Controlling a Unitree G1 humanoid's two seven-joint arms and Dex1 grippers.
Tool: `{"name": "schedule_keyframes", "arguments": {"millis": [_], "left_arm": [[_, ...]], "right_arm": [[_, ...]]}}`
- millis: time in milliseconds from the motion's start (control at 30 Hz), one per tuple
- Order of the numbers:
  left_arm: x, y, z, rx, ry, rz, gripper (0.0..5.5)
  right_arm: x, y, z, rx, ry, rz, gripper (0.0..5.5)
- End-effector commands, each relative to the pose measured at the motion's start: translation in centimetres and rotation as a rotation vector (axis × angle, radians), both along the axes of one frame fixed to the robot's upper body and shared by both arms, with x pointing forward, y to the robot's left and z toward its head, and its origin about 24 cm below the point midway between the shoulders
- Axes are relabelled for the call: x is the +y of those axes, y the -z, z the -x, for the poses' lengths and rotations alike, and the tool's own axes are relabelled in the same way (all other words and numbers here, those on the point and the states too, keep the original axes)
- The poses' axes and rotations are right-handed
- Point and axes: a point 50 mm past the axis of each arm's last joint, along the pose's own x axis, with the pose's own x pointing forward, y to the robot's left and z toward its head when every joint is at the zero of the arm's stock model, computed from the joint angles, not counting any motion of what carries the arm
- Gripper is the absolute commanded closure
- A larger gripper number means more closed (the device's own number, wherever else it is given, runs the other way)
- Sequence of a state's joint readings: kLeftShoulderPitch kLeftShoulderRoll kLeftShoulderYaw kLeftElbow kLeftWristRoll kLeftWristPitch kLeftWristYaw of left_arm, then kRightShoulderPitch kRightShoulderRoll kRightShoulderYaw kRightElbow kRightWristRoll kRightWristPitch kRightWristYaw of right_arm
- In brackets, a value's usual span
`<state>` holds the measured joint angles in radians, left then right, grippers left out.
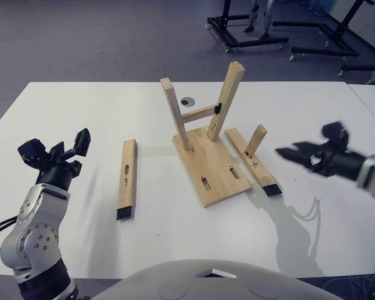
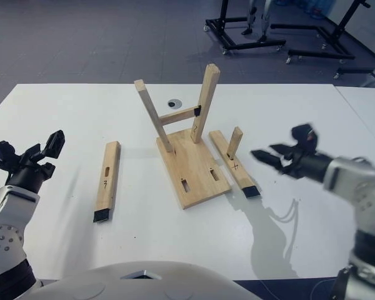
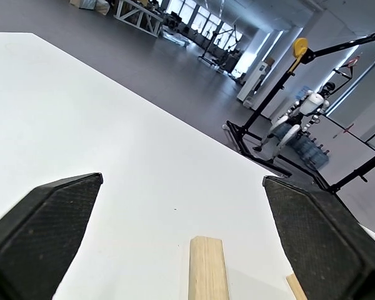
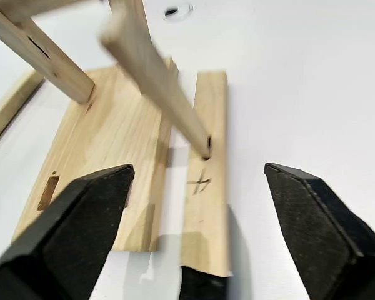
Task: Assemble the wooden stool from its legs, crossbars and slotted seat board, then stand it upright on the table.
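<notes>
The left gripper [image 1: 56,145] has its two black fingers [image 3: 44,237] spread wide, with nothing between them and nothing touched. Its arm stands near the left front edge of the white table [image 1: 81,106], forearm nearly upright, the fingers pointing forward, about level, above the tabletop. It is well apart from the loose pale wooden leg with a slot and a black foot cap [image 1: 127,178], which lies flat to the left of the seat board.

The right gripper [image 1: 290,150] is likewise released, its fingers [image 4: 75,237] set well apart and holding nothing. Its arm comes in from the right with the forearm roughly level, the fingertips pointing left and held above the table. They are near, though clear of, the second flat wooden leg with a black cap [image 1: 253,161]. That leg lies just beside the right edge of the seat board, and a short wooden crossbar [image 1: 257,140] rises tilted from its slot.

The pale rectangular wooden seat board with slots [image 1: 215,172] lies flat at the middle of the table. Two wooden legs stand in its far end, a shorter one on the left [image 1: 175,112] and a taller one on the right [image 1: 226,100], both leaning slightly. A wooden crossbar [image 1: 200,114] joins them partway up. Two slots nearer the front are open

Behind the stool parts a small dark round fitting [image 1: 187,101] sits in the tabletop, and black wheeled stands [image 1: 256,34] stand on the grey floor beyond
</notes>
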<state>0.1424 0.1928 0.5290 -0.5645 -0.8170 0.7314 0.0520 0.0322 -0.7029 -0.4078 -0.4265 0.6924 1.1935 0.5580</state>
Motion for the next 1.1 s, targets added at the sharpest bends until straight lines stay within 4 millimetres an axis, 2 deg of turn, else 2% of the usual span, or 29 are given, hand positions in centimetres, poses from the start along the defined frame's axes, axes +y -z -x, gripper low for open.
{"name": "schedule_keyframes", "arguments": {"millis": [33,200,367,600,900,1100], "left_arm": [[-0.3,0.7,0.0,0.041,0.020,0.001,0.80],[-0.1,1.1,-0.1,0.059,0.025,-0.005,0.80],[-0.2,1.1,-0.5,0.059,0.041,-0.004,0.80],[-0.4,1.2,-0.6,0.060,0.052,-0.007,0.80],[-0.8,1.2,-1.3,0.058,0.078,-0.007,0.80],[-0.6,1.1,-1.4,0.055,0.066,0.002,0.80]], "right_arm": [[1.2,3.0,1.0,0.001,0.072,0.032,0.93],[2.3,5.5,1.3,-0.002,0.055,0.132,0.14],[2.9,7.0,0.7,-0.023,0.018,0.188,0.14],[1.2,6.7,-0.6,-0.037,0.089,0.160,0.14],[1.9,8.8,-0.4,-0.019,-0.043,0.280,0.14],[0.7,9.6,0.2,0.047,0.008,0.277,1.10]]}}
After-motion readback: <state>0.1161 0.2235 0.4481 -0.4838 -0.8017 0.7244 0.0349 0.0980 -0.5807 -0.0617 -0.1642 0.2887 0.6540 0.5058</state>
